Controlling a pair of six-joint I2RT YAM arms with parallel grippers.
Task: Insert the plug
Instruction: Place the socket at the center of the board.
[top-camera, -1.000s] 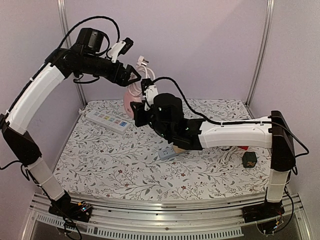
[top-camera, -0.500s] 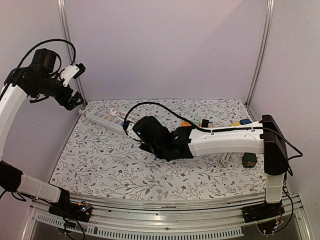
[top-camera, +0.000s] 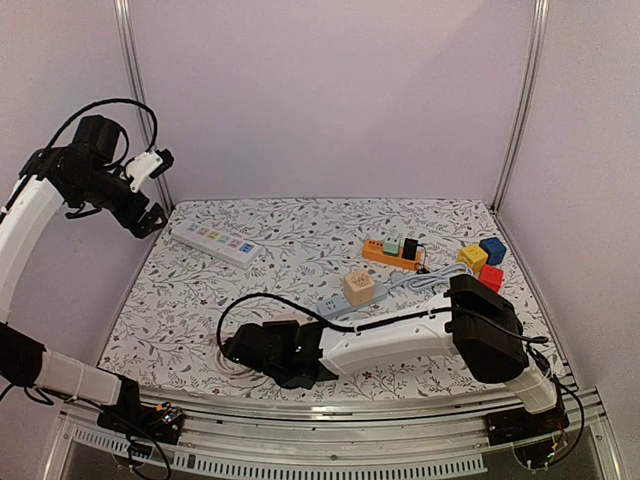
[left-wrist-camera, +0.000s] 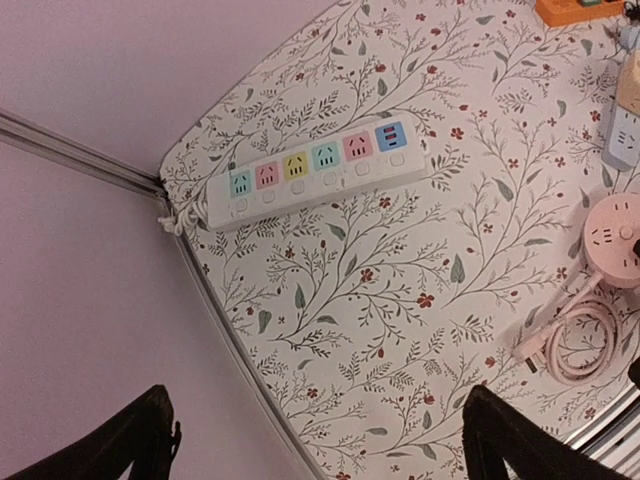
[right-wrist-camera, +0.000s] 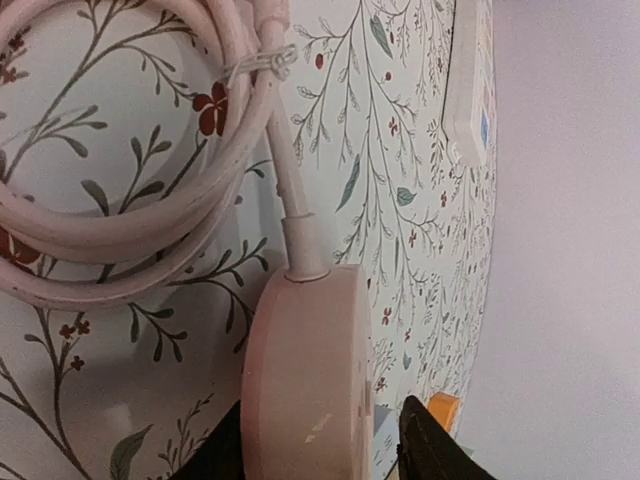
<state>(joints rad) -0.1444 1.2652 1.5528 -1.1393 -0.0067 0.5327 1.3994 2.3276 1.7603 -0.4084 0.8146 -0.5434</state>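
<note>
The plug (left-wrist-camera: 529, 355) lies flat on the desk (top-camera: 450, 215), in its near-left part. It sits at the end of a pink cable (left-wrist-camera: 575, 340) that is tied in a coil just beside a pink round socket (left-wrist-camera: 612, 240). The right end effector (right-wrist-camera: 320, 445) is low over this place, with one dark finger on each side of the round socket, which stands on its edge between them. A thin gap shows at one side, so I judge that the jaws are a little apart and do not clamp anything. The plug is just beyond the socket, across the coil. From the right wrist view I cannot tell which way its pins point. The left end effector (left-wrist-camera: 315, 445) is spread fully wide and holds nothing. It hangs high near the far-left corner, well apart from the plug, so the right arm is clearly the nearer one. Below the left arm lies the white power strip (left-wrist-camera: 318, 170), with its long axis going slantwise from the far-left corner toward the middle of the desk. Between the coil and this strip the desk is bare, which gives room for carrying. On the near side the desk edge is close to the coil, so there is little margin.
</note>
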